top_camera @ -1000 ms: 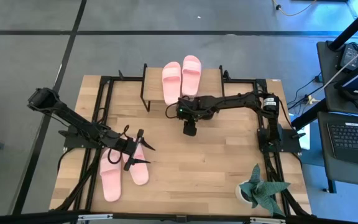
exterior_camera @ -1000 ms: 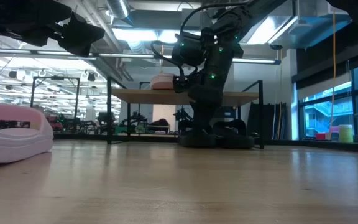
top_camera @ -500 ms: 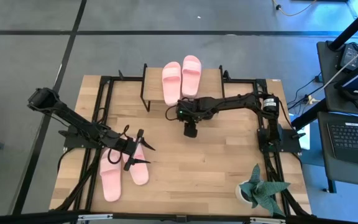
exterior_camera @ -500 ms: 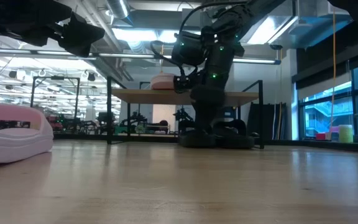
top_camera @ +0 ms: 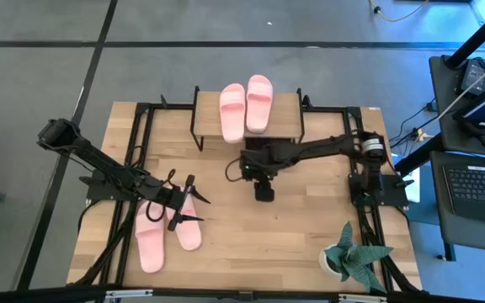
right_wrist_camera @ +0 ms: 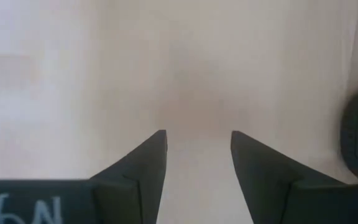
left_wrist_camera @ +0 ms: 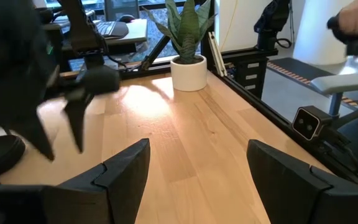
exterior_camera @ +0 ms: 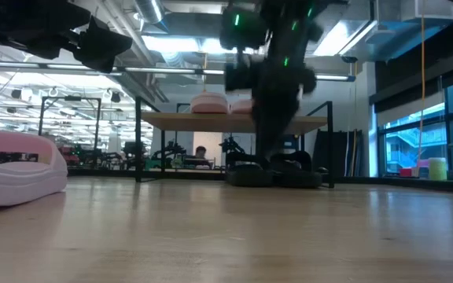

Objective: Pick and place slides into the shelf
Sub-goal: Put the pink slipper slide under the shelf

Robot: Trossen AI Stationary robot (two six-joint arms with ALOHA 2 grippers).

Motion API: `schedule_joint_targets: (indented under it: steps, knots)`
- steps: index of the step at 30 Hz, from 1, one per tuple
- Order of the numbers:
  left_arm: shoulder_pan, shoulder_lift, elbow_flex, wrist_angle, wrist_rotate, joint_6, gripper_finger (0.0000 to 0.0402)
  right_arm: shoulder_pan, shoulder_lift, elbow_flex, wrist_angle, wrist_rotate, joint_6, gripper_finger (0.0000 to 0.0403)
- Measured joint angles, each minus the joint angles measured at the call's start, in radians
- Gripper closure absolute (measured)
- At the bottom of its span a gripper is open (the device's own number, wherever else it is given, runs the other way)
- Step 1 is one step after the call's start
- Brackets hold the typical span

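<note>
High view: two pink slides (top_camera: 245, 108) lie on the shelf (top_camera: 286, 126) top; two more (top_camera: 151, 240) rest on the worktop (top_camera: 301, 227). The right end effector (top_camera: 263, 192) hangs released, empty, before the shelf. The left end effector (top_camera: 190, 209), spread wide, hovers over the near pair.

The shelf (top_camera: 247, 126) stands at the far middle edge of the surface (top_camera: 301, 219), and everything else is placed from it. On its top board lie two slides (top_camera: 245, 108), side by side and touching. Just in front of the shelf, slightly right of its middle, the right gripper (top_camera: 263, 193) hangs over bare surface, its arm reaching back to the right. Well in front of the shelf and to its left lie two more slides (top_camera: 162, 233), side by side, with the left gripper (top_camera: 188, 206) over the right-hand one. A potted plant (top_camera: 349, 257) stands at the near right corner, well apart from the shelf.
</note>
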Motion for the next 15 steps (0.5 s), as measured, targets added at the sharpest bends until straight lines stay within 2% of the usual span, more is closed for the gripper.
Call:
schedule_joint_targets:
  steps: [5,11,15]
  knots:
    - [0.000,0.000,0.000,-0.014,0.000,0.000,0.0140,0.095,-0.128,0.002,0.010,0.022,0.018,0.0223]
    - [0.000,0.000,0.000,-0.016,0.000,0.002,0.0140,0.232,-0.258,0.001,0.003,0.274,0.069,0.0223]
    - [0.000,0.000,0.000,-0.015,0.000,0.003,0.0140,0.317,-0.293,-0.008,0.021,0.422,0.096,0.0223]
